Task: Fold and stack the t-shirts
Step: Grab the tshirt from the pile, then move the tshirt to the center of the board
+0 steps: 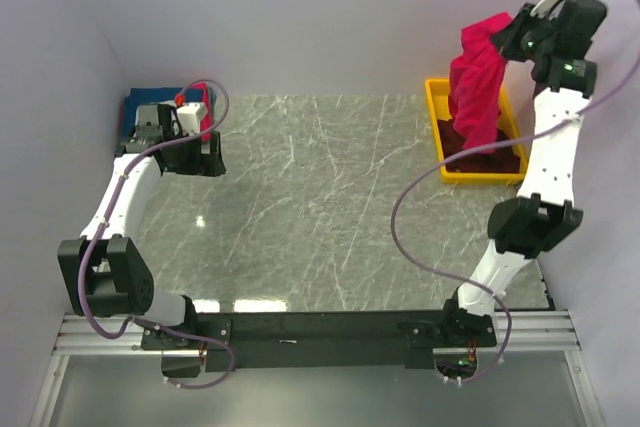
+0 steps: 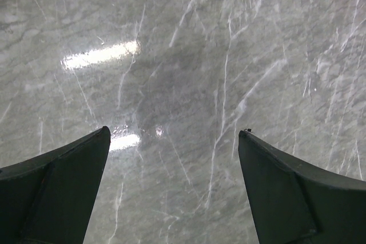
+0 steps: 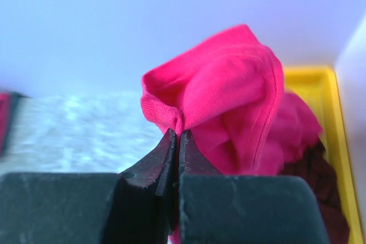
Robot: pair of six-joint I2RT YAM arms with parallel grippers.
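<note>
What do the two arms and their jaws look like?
The left arm and right arm have white links and black joint housings. A mauve cable loops along each. The jaws are black and wedge-shaped. The right one shows green lights.

No text, label, brand, number or sign could be read in any view. Nothing legible was made out on the red t-shirt [image 1: 478, 87] or the yellow bin [image 1: 436, 112].

High rear overview, close wrists, shared table [image 1: 320, 197]
</note>
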